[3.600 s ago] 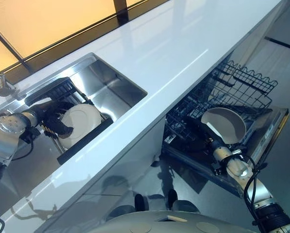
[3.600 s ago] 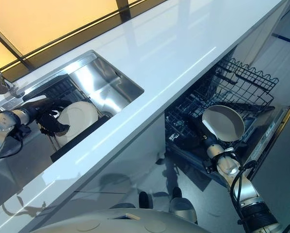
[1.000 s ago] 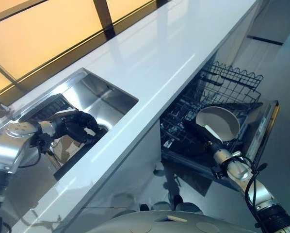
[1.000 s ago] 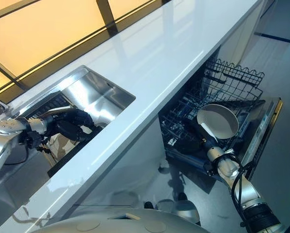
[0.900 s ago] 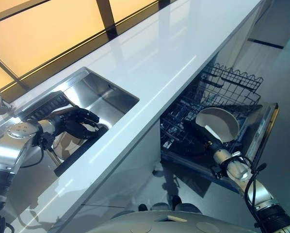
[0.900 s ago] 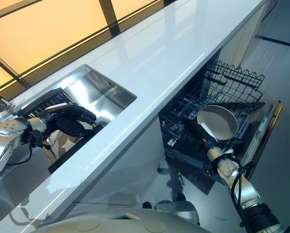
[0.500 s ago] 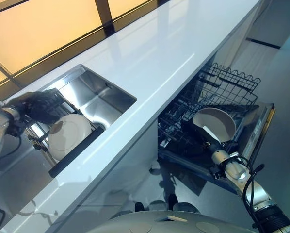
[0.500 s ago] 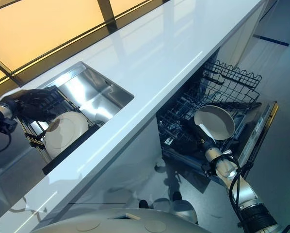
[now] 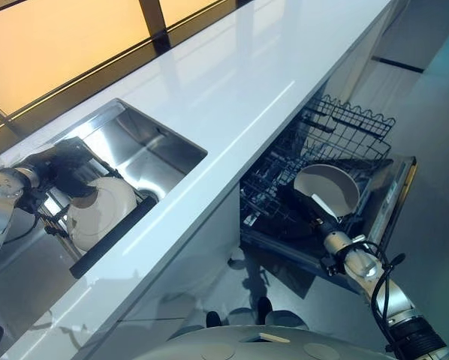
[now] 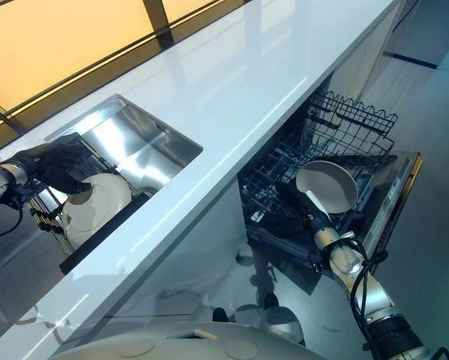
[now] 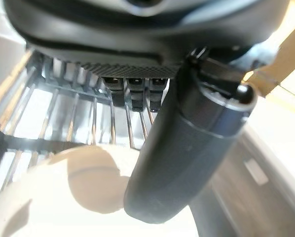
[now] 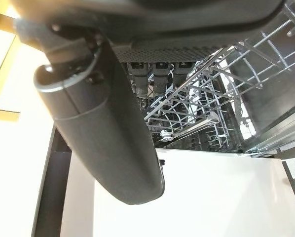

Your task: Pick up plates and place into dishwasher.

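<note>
The left robot hand point(image 9: 65, 166) is open above a white plate point(image 9: 104, 212) in the sink rack point(image 9: 53, 215); the right robot hand point(image 9: 320, 217) is open beside a plate point(image 9: 326, 188) over the dishwasher rack point(image 9: 337, 135).

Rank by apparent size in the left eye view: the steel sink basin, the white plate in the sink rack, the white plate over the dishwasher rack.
1. Stainless steel sink basin, clearly largest.
2. Round white plate in the sink rack and round white plate over the black wire dishwasher rack: alike, and they sit at different depths, so unranked.
</note>
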You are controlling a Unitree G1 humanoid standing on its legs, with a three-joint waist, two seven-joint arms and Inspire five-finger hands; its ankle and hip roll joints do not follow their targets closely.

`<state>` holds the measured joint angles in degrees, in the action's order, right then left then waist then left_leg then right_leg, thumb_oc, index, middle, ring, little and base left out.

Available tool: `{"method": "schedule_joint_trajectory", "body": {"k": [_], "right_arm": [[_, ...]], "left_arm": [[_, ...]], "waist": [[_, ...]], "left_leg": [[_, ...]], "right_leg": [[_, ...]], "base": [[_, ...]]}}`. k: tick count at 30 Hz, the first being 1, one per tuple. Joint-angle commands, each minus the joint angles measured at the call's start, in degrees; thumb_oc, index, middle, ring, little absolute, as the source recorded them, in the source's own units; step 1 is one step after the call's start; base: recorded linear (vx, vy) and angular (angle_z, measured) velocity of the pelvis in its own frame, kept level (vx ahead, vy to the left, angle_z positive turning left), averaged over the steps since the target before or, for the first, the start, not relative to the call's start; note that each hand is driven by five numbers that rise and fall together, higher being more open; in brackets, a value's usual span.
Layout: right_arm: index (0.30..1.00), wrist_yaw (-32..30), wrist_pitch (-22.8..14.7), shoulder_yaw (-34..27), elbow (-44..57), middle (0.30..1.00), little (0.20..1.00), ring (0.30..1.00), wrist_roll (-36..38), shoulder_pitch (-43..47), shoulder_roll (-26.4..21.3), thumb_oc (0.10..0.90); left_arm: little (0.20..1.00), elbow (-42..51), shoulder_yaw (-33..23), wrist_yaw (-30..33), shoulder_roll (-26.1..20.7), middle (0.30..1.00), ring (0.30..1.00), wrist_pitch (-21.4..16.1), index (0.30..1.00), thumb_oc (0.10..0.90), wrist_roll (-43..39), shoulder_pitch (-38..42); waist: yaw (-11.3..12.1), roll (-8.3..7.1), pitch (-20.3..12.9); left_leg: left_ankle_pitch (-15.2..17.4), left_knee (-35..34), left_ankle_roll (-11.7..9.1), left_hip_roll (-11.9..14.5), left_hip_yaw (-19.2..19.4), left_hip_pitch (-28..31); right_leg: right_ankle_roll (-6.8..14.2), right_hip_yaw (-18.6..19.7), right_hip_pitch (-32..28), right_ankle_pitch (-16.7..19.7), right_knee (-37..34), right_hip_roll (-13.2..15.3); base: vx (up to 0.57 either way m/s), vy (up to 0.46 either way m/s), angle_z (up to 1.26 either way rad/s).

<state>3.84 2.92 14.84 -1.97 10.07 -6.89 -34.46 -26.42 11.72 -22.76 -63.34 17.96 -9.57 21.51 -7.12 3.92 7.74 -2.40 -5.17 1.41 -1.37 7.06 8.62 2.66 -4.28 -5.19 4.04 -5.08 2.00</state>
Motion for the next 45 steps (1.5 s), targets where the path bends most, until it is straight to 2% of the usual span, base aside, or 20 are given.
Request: {"method": "schedule_joint_trajectory", "body": {"k": [1,4,7,8,10,12,13,14,18,21,24,29,32,36,42,45], "right_arm": [[0.9,0.2,-3.6,3.2,5.7,0.9,0.9,0.9,0.3,2.2,-0.7,0.8],[0.9,0.2,-3.8,3.6,5.5,0.9,0.9,0.9,0.3,2.1,-1.2,0.8],[0.9,0.3,-3.9,3.8,5.6,0.9,0.9,0.9,0.2,1.9,-1.9,0.8],[0.9,0.3,-4.0,3.7,5.7,0.9,0.9,0.9,0.2,1.9,-2.3,0.8],[0.9,-0.1,-3.9,3.6,6.3,0.9,0.9,0.9,0.4,2.0,-3.3,0.8],[0.9,-0.6,-4.1,3.4,6.6,0.9,0.9,0.9,0.8,2.0,-4.1,0.8],[0.9,-0.5,-4.2,2.9,6.5,0.9,0.9,0.9,1.1,2.0,-4.7,0.8],[0.9,-0.5,-4.1,2.8,6.5,0.9,0.9,0.9,1.2,2.0,-4.8,0.8],[0.9,-0.3,-4.4,1.9,6.9,0.9,0.9,0.9,1.4,1.1,-5.9,0.8],[0.9,-0.1,-4.5,1.5,6.9,0.9,0.9,0.9,1.8,1.0,-6.4,0.8],[0.9,0.2,-4.3,1.1,7.3,0.9,0.9,0.9,2.3,0.8,-7.0,0.8],[0.9,0.5,-4.5,1.0,7.8,0.9,0.9,0.9,2.2,0.6,-7.1,0.8],[0.9,0.5,-5.0,1.3,7.4,0.9,0.9,0.9,1.8,0.5,-6.9,0.8],[0.9,-0.1,-5.0,2.0,7.1,0.9,0.9,0.9,1.6,0.9,-6.7,0.8],[0.9,0.1,-5.7,2.5,6.5,0.9,0.9,0.9,1.6,1.0,-6.5,0.8],[0.9,0.1,-5.8,2.8,6.6,0.9,0.9,0.9,1.4,0.9,-6.2,0.8]], "left_arm": [[0.9,-1.0,0.0,-0.3,-2.2,0.9,0.9,-0.4,0.9,0.8,0.8,10.8],[0.9,-1.2,2.4,-2.9,-1.2,0.9,0.9,1.0,0.9,0.8,2.3,11.5],[0.9,-1.0,4.5,-7.4,-0.4,0.9,0.9,4.3,0.9,0.8,4.2,11.3],[0.9,-0.4,5.6,-9.3,-0.1,0.9,0.9,6.7,0.9,0.8,5.4,10.6],[0.9,-0.3,6.8,-14.3,0.6,0.9,0.9,9.5,0.9,0.8,7.2,9.6],[0.9,-0.3,8.2,-19.0,1.0,0.9,0.9,10.5,0.9,0.8,8.8,8.7],[0.9,0.7,8.7,-21.9,1.7,0.9,0.9,12.7,0.9,0.8,9.3,7.5],[0.9,0.9,8.7,-22.7,1.9,0.9,0.9,13.0,0.9,0.8,9.7,7.3],[0.9,2.8,10.7,-36.7,3.9,0.9,0.9,16.9,0.9,0.8,21.1,3.4],[0.9,3.7,10.3,-39.5,3.7,0.9,0.9,18.5,0.9,0.8,28.0,0.7],[0.9,4.5,9.4,-43.8,1.4,0.9,0.9,18.9,0.9,0.8,34.2,-1.0],[0.9,7.7,8.7,-49.7,-1.7,0.9,0.9,18.0,0.9,0.8,37.4,-2.6],[0.9,10.2,8.7,-51.8,-2.6,0.9,0.9,16.6,0.9,0.8,33.2,-3.3],[0.9,14.8,8.9,-51.2,-1.0,0.9,0.9,18.3,0.9,0.8,26.3,-5.0],[0.9,17.0,8.7,-46.6,1.6,0.9,0.9,19.7,0.9,0.8,19.6,-6.2],[0.9,19.0,7.6,-40.2,2.5,0.9,0.9,20.7,0.9,0.8,14.8,-6.9]], "waist": [[-1.7,0.62,-0.8],[-2.3,0.86,-0.2],[-2.8,1.19,0.5],[-3.0,1.35,0.9],[-3.3,1.57,1.6],[-3.6,1.89,2.2],[-3.9,2.05,2.6],[-3.9,2.07,2.7],[-4.6,2.27,3.4],[-4.7,2.3,3.7],[-4.5,2.38,3.8],[-4.0,2.67,3.6],[-3.7,2.78,3.5],[-3.1,2.57,3.3],[-2.7,2.11,3.0],[-2.3,1.92,3.0]], "left_leg": [[2.8,0.9,-0.4,-2.9,1.6,-1.1],[3.0,1.1,-0.3,-3.0,1.8,-1.2],[3.1,1.4,-0.1,-3.2,2.0,-1.4],[3.2,1.6,0.0,-3.3,2.0,-1.6],[3.3,1.8,0.1,-3.5,2.2,-1.8],[3.3,2.1,0.1,-3.5,2.3,-2.2],[3.3,2.1,0.2,-3.6,2.4,-2.2],[3.3,2.1,0.2,-3.6,2.4,-2.2],[3.3,2.4,0.3,-3.6,2.9,-2.6],[3.4,2.7,0.3,-3.6,3.0,-2.6],[3.4,2.9,0.3,-3.6,3.0,-2.6],[3.5,3.2,0.5,-3.6,2.9,-2.5],[3.5,3.3,0.4,-3.7,2.6,-2.5],[3.6,3.2,0.4,-3.6,2.4,-2.1],[3.5,2.9,0.4,-3.5,2.1,-1.8],[3.4,2.8,0.4,-3.5,1.7,-1.8]], "right_leg": [[4.3,1.2,1.3,-4.3,5.4,-0.9],[4.4,1.7,1.7,-4.5,5.9,-0.9],[4.5,2.1,2.2,-4.5,6.3,-0.8],[4.4,2.4,2.4,-4.5,6.6,-0.8],[4.5,2.8,2.6,-4.5,6.7,-0.8],[4.6,3.1,3.1,-4.5,7.0,-0.8],[4.7,3.4,3.2,-4.5,7.1,-0.9],[4.7,3.4,3.2,-4.5,7.1,-0.9],[5.0,4.2,3.6,-4.2,7.0,-0.8],[5.1,4.5,3.5,-4.2,6.9,-0.8],[5.2,4.3,3.0,-4.2,6.5,-0.8],[4.9,3.8,2.5,-4.5,6.5,-0.7],[4.8,3.4,2.3,-4.7,6.5,-0.6],[4.6,2.9,1.7,-4.9,6.4,-0.7],[4.6,2.4,1.3,-5.0,6.3,-0.9],[4.5,2.2,1.2,-5.0,6.2,-0.9]], "base": [[0.08,0.009,-0.03],[0.08,0.018,-0.05],[0.06,0.028,-0.05],[0.06,0.04,-0.03],[0.04,0.039,-0.05],[0.03,0.047,-0.13],[0.03,0.042,-0.13],[0.03,0.036,-0.09],[0.03,0.022,-0.05],[0.02,0.007,-0.18],[0.01,0.002,-0.19],[0.0,0.007,-0.07],[0.0,0.0,0.0],[0.0,0.0,0.0],[0.0,0.0,0.0],[-0.01,0.0,0.0]]}}
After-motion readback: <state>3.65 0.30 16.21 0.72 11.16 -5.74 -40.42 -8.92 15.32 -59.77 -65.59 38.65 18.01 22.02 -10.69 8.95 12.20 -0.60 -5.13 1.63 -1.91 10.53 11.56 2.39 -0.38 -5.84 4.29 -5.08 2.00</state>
